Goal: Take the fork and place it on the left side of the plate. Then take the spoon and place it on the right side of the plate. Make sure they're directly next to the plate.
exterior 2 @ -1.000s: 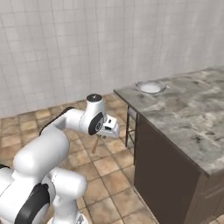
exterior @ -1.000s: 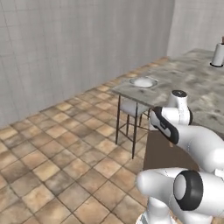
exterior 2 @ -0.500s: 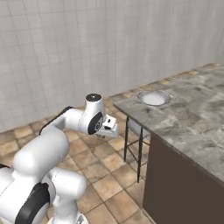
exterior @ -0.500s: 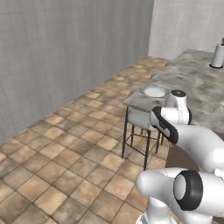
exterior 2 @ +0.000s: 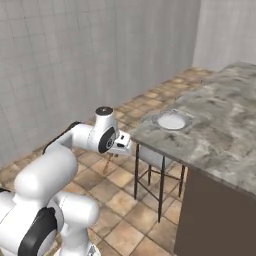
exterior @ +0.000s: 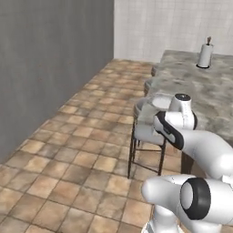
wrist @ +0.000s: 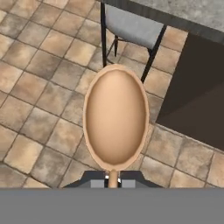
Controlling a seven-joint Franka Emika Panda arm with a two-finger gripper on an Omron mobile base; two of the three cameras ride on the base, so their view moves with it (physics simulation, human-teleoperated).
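Observation:
My gripper (wrist: 113, 182) is shut on the thin handle of the brown wooden spoon (wrist: 116, 122), whose oval bowl faces the hand camera above the tiled floor. From the right base, the gripper (exterior 2: 123, 145) sits just left of the counter's corner, with the spoon (exterior 2: 106, 166) hanging down below it. The plate (exterior 2: 171, 120), white with a grey rim, rests on the counter near that corner, to the right of the gripper. In the left base view the plate (exterior: 157, 102) shows partly behind my arm. The fork is out of view.
The grey stone counter (exterior 2: 220, 135) runs back to the right with a dark side panel (wrist: 197, 100). A grey-seated stool (exterior 2: 152, 157) stands under its corner, also seen as the stool (wrist: 131, 25). A white roll holder (exterior: 205, 54) stands far back on the counter.
The base has moved, so both base views have swung; the counter corner and plate now lie closer to the arm. The spoon stays in the shut gripper.

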